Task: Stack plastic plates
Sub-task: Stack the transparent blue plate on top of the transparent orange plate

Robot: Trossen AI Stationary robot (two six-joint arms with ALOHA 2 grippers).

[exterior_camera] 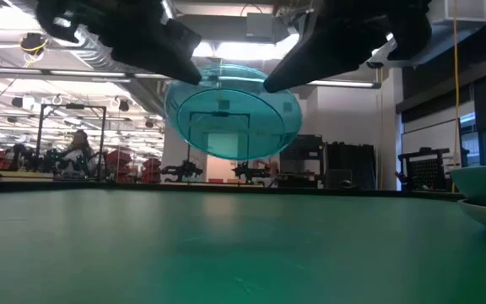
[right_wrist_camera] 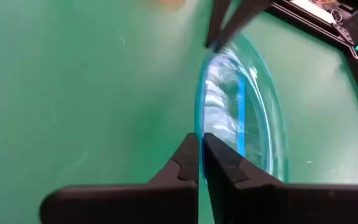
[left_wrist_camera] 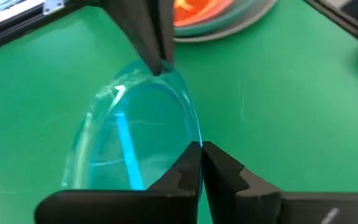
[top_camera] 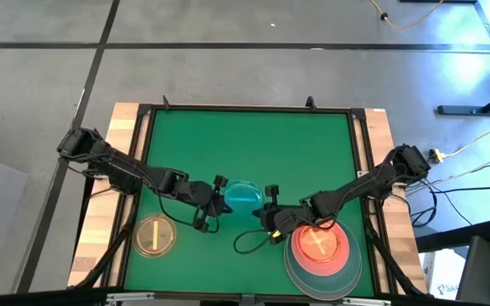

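Green surface [exterior_camera: 226, 253] lies beneath a blue plate [top_camera: 243, 195] held aloft beside the stack [top_camera: 321, 255], left end effector [left_wrist_camera: 199, 149] and right end effector [right_wrist_camera: 201, 140] each pinching opposite rims; uneven release risks dropping or flexing it; amber plate [top_camera: 155, 235] waits beyond.

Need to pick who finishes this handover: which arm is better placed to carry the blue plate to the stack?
Right, I'd judge. Both the right gripper and left gripper pinch the blue plate in mid-air, but the stack lies under the right arm.
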